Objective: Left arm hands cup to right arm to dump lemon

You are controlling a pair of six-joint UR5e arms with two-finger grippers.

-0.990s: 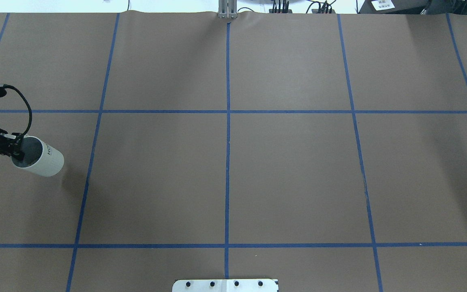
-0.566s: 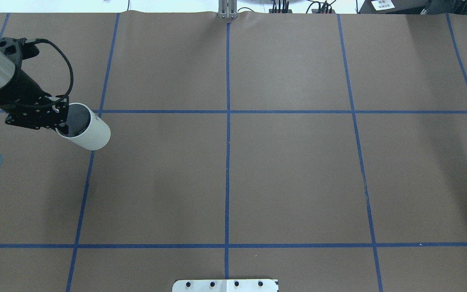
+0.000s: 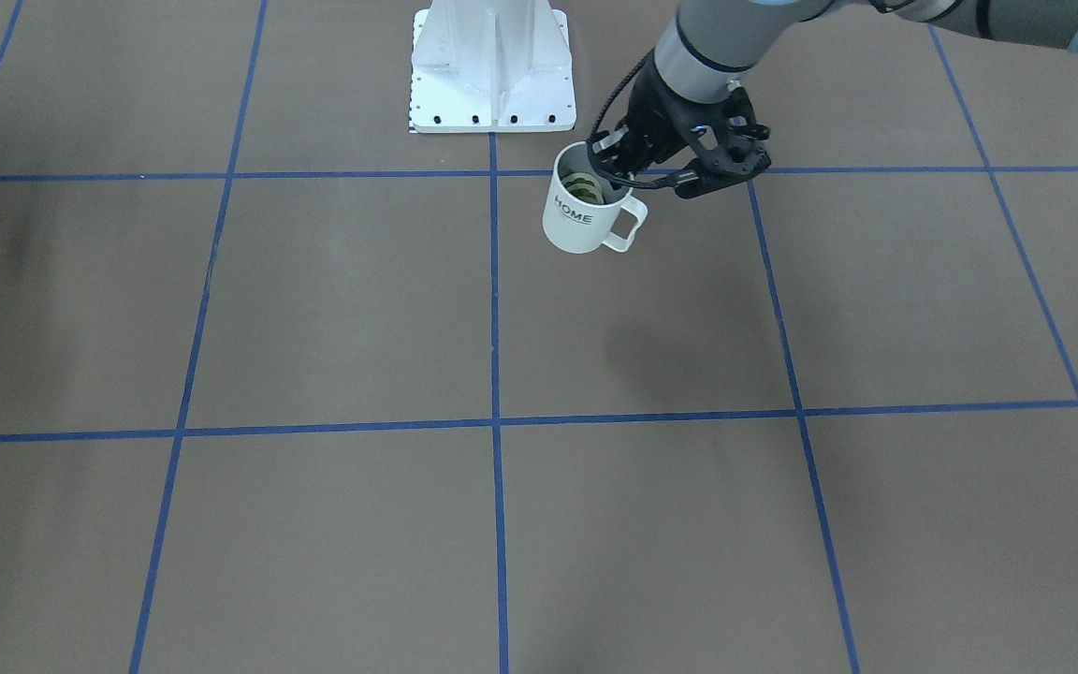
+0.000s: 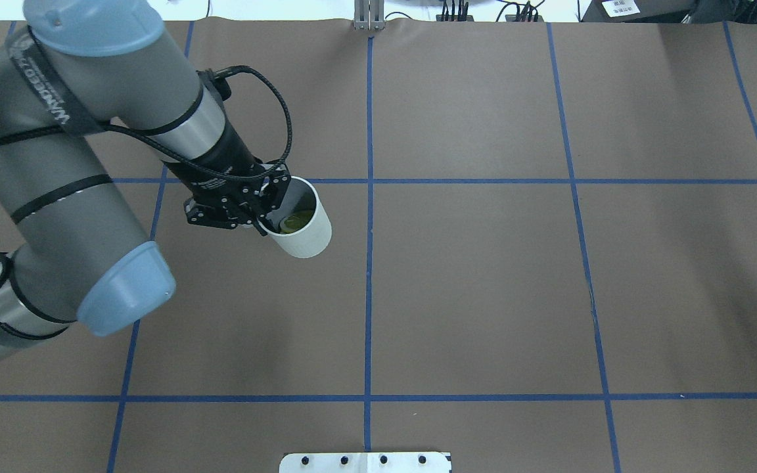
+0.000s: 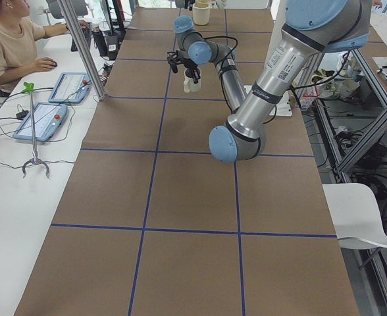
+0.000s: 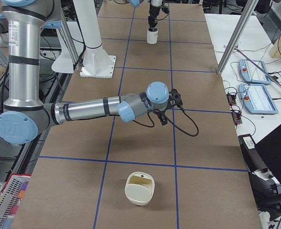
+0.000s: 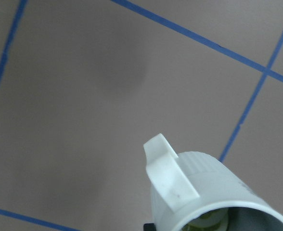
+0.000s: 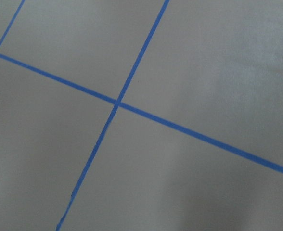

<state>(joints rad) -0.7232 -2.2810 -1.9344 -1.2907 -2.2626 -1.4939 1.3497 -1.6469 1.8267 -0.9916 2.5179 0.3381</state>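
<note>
My left gripper [image 4: 265, 211] is shut on the rim of the white cup [image 4: 302, 231], one finger inside and one outside, and holds it above the table left of the centre line. The front-facing view shows the same gripper [image 3: 616, 165], the cup [image 3: 584, 221] marked "HOME" with its handle towards that view's right, and the yellow-green lemon [image 3: 582, 185] inside it. The lemon [image 4: 294, 222] also shows from overhead and in the left wrist view [image 7: 208, 221]. My right gripper [image 6: 166, 113] hovers well above the table at the far right. It is open.
The white robot base [image 3: 492, 67] stands at the table's robot side. A cream container [image 6: 139, 189] sits on the table near my right end. An operator [image 5: 9, 46] sits at a side desk with tablets. Blue tape lines grid the brown table [image 4: 483, 282].
My left arm has swung in from the table's left edge towards the middle, carrying the cup to the right. The lemon now shows inside the cup.
</note>
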